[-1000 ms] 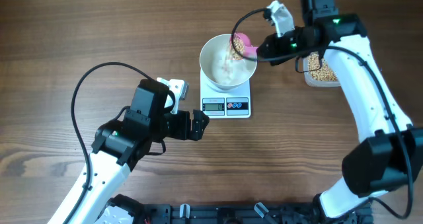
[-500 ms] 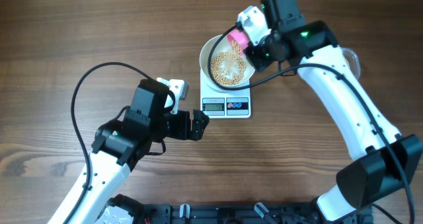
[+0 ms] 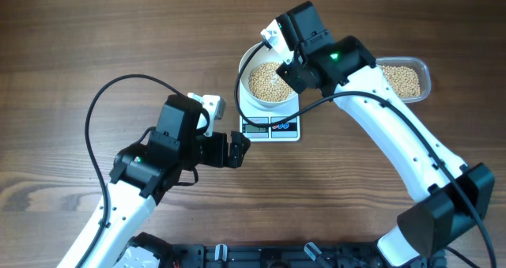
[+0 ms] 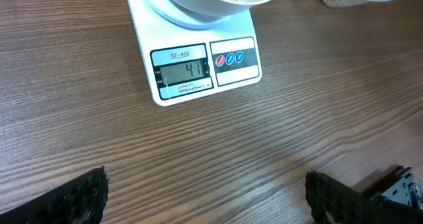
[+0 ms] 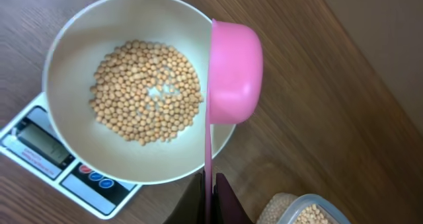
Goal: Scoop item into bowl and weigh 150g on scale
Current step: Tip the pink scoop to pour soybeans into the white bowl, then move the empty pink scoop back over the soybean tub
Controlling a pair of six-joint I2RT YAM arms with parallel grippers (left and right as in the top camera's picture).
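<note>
The right gripper (image 5: 210,184) is pinching the pink scoop (image 5: 234,72) by its handle, holding it tipped over the bowl (image 5: 73,39). The left gripper (image 4: 205,196) is hanging wide open, empty, near the scale (image 4: 142,26). The beans (image 5: 142,98) are sitting in the bowl on the scale, with the display (image 4: 185,70) reading well short. I'd be heading to the tub (image 3: 425,77) for fuller scoops, then trickling slowly near target. Counting: one bowl, scale, scoop, tub; beans uncountable.

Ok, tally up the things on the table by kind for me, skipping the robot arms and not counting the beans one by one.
white bowl: 1
scale: 1
clear tub: 1
pink scoop: 1
Total: 4
</note>
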